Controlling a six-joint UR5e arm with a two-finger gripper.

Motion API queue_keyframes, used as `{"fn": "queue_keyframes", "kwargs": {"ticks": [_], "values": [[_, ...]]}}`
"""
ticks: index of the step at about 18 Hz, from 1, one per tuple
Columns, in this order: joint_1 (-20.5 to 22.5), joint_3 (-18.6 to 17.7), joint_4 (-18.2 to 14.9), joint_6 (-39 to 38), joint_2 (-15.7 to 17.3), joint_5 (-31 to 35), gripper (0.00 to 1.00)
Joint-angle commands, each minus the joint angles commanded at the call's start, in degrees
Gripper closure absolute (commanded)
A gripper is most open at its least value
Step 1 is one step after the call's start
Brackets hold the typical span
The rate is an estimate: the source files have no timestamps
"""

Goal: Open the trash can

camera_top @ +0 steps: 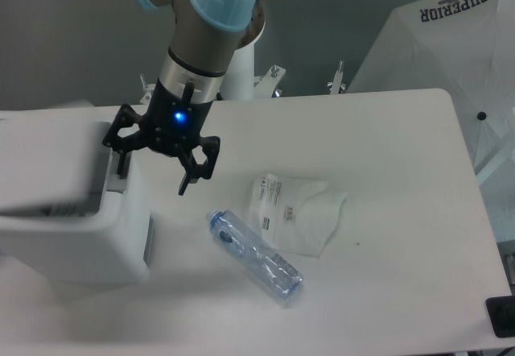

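The trash can (80, 243) is a large white boxy bin at the table's left edge. Its flat lid (48, 159) looks blurred and seems to stand lifted above the body. A grey tab (118, 180) shows at the lid's right end. My gripper (153, 175) hangs just right of the bin's top with its jaws spread wide and nothing between them. Its left finger (121, 155) is right at the grey tab; I cannot tell whether it touches. Its right finger (193, 175) is over the bare table.
A clear plastic bottle with a blue cap (253, 247) lies on the white table (386, 130) right of the bin. A white printed pouch (294, 211) lies beside it. A white fabric reflector (459, 42) stands at the far right, and a dark object (500, 317) at the bottom right corner.
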Motion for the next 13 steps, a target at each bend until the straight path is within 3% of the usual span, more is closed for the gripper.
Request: {"fn": "queue_keyframes", "kwargs": {"ticks": [3, 10, 13], "values": [[0.0, 0.52, 0.0, 0.0, 0.17, 0.0, 0.0], [1.67, 10.09, 0.09, 0.88, 0.0, 0.17, 0.0], [3.33, 11.95, 2.8, 0.88, 0.0, 0.35, 0.0]]}}
